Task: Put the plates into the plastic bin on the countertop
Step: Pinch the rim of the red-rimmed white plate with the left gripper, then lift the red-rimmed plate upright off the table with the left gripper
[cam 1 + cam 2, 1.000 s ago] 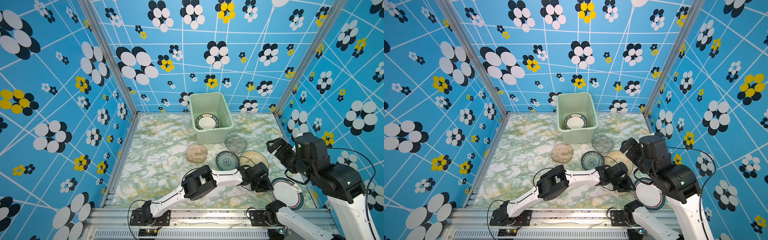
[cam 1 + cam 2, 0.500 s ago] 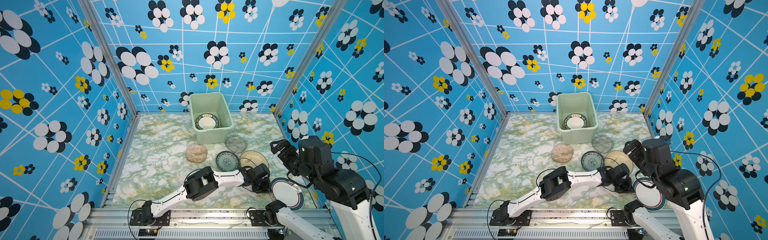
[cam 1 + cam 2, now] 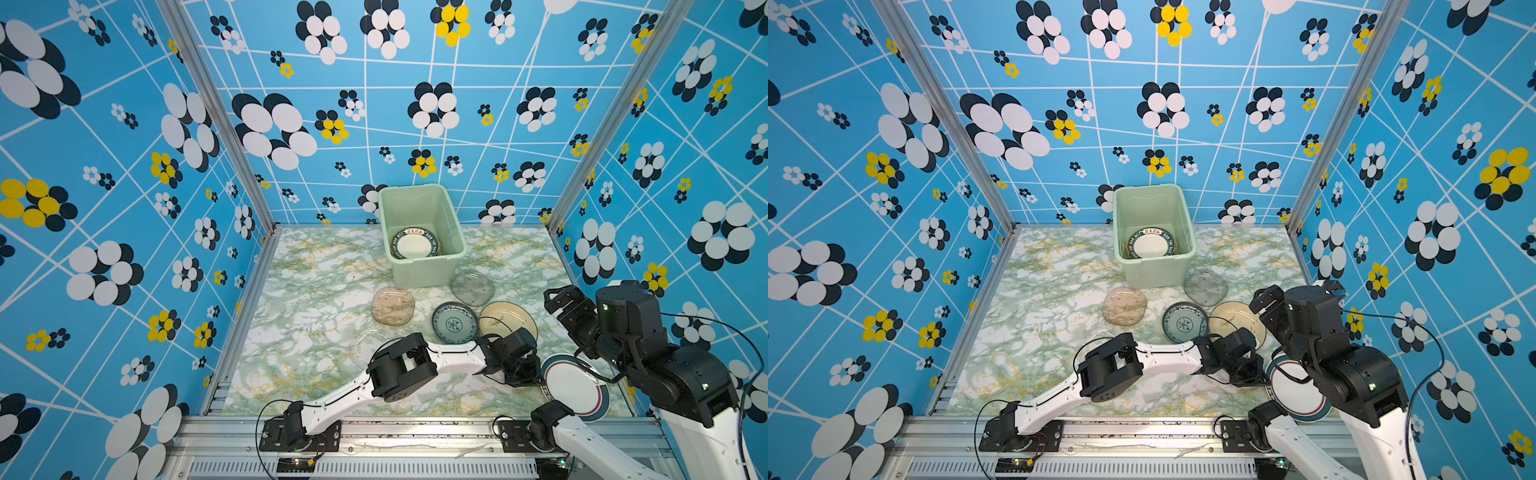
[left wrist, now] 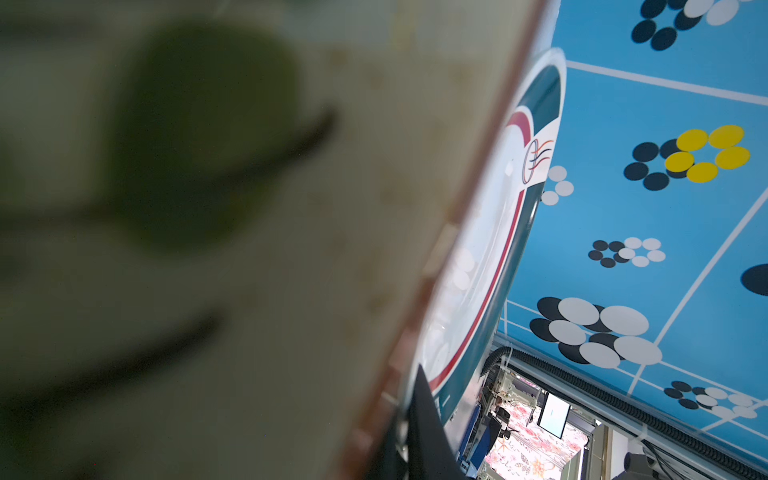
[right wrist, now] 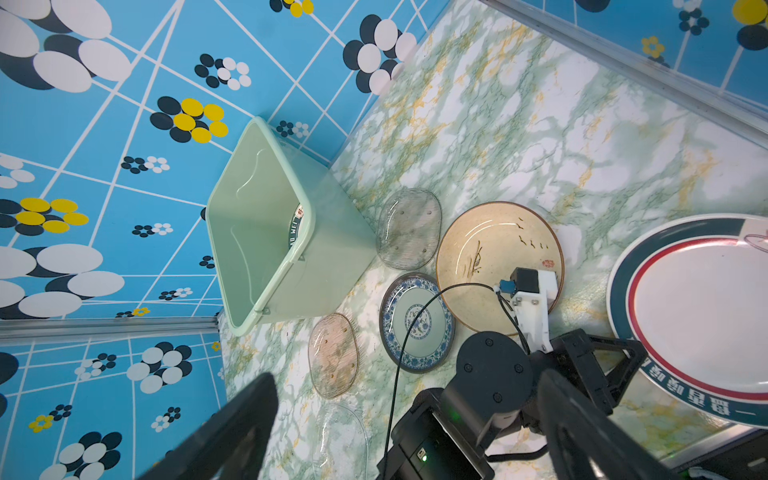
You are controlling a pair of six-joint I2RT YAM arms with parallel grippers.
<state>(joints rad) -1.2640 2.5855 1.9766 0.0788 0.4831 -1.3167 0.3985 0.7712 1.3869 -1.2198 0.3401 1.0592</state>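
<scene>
Where the marbled countertop (image 3: pixel 307 286) starts at the left, item one is the left arm: base on the near rail, links laid low and almost level across the front, elbow above a clear glass plate (image 5: pixel 340 440) that lies flat and partly covered. Next, the brown glass plate (image 3: pixel 392 306): rounded square, flat, face up, just in front of the plastic bin (image 3: pixel 424 272). That bin: mint green, upright, mouth up, long axis running from the front toward the back wall, far end close to that wall. Inside, the plate in the bin (image 3: pixel 415 246): white, dark lettered rim, resting in the near end. Then the blue-patterned plate (image 3: pixel 454 323): round, flat, between the brown glass plate and the cream plate (image 3: pixel 505 318), just beside the latter. Behind these, the grey glass plate (image 3: pixel 472 287): rounded square, flat, at the bin's near right corner. The cream plate itself: round, brown edge, face up, its near edge under the left wrist. Then the left gripper (image 3: pixel 532 374): rolled on its side, pointing right, jaws pinched together on the left rim of the white dark-rimmed plate (image 3: pixel 575 384), which is round, face up, at the front right corner. Last, the right arm: folded high, wrist held up above the countertop's right side. Its right gripper (image 3: pixel 1298 296): aimed down toward the bin, jaws spread wide, empty, well apart from every plate.
</scene>
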